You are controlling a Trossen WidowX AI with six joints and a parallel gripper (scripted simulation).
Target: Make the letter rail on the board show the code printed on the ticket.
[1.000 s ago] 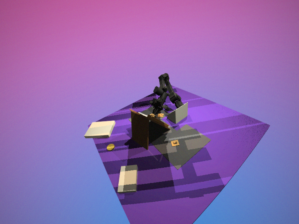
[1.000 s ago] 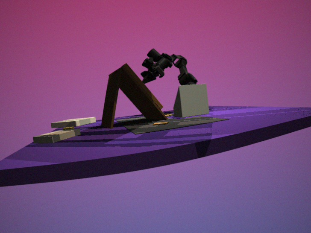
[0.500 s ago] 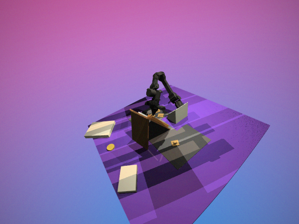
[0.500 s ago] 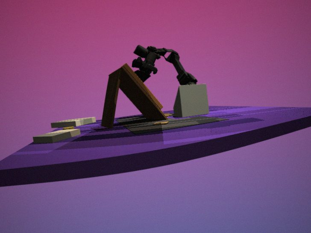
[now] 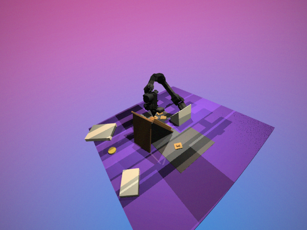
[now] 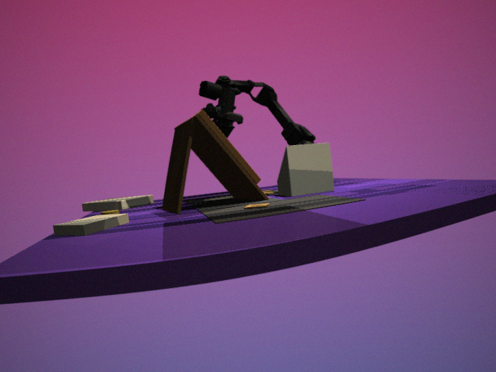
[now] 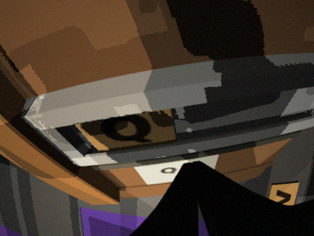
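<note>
Well, Q tile [image 7: 127,129] in rail [image 7: 108,92], claw [image 5: 153,116] [image 7: 192,170] shut (nothing held).

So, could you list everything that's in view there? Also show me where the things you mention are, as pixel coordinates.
Counter [image 5: 248,128] [image 6: 240,256] [image 7: 100,223]: one, purple, underneath
Flat mat [image 5: 168,151] [image 6: 224,216]: at least one, grey, on counter
Leaning wooden board [image 5: 141,133] [image 6: 224,167] [image 7: 104,61]: one, brown, mid-counter
Straight letter rail [image 7: 173,93]: one, grey, on board
Square Q tile [image 7: 160,140]: one, orange-brown, in rail
Rectangular paper ticket [image 7: 147,173]: one, white, below rail
Square loose tiles [image 5: 178,145] [image 6: 256,206] [image 7: 284,194]: at least three, orange, around board
Rectangular slabs [image 5: 129,182] [image 6: 71,229]: two, cream, behind board
Round disc [image 5: 111,150] [image 6: 110,212]: one, yellow, near slabs
Upright block [image 5: 184,115] [image 6: 308,158]: one, cream, by arm's base
Arm [image 5: 169,89] [image 6: 280,114]: one, black, above counter
End effector [image 5: 153,116] [image 6: 229,135] [image 7: 192,170]: one, black, shut, by rail
</note>
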